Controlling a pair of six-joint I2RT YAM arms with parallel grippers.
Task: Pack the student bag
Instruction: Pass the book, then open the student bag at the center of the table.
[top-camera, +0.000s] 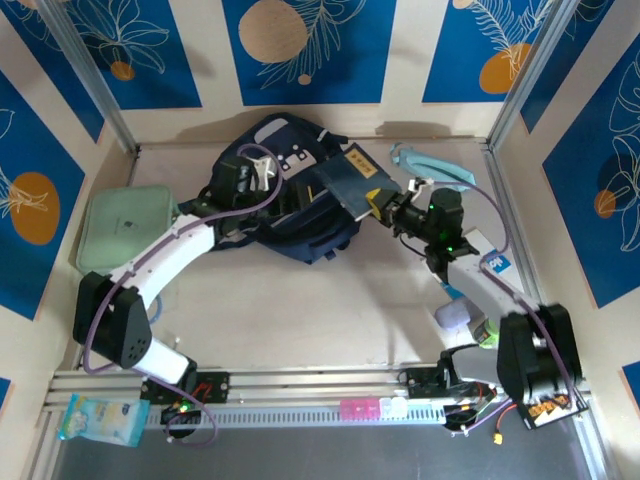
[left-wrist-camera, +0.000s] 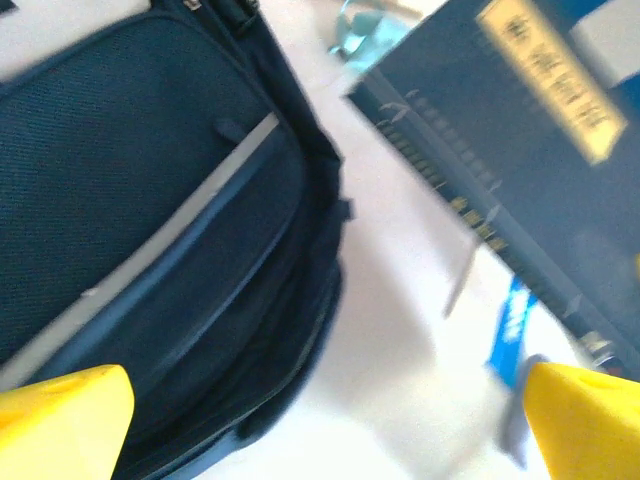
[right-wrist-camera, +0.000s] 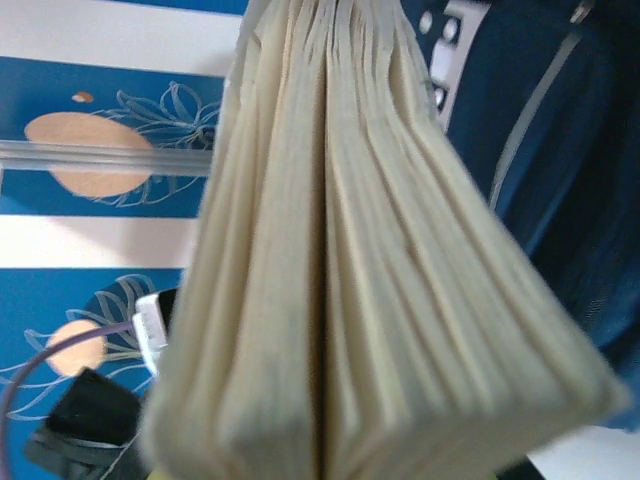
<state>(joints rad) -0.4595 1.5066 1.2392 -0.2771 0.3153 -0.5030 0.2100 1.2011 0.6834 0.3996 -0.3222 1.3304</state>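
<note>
Navy book (top-camera: 351, 181) overhangs student bag (top-camera: 308, 240) edge — open table (top-camera: 330, 310) beyond.

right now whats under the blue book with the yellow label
Part of the student bag lies under the book; the fabric there and anything inside the bag are covered.

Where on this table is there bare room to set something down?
The widest free patch is the table in front of the student bag, between the two arms. A smaller one lies back left, between the bag and the mint case. Crowded: back centre, where bag, blue book and both arms meet.
</note>
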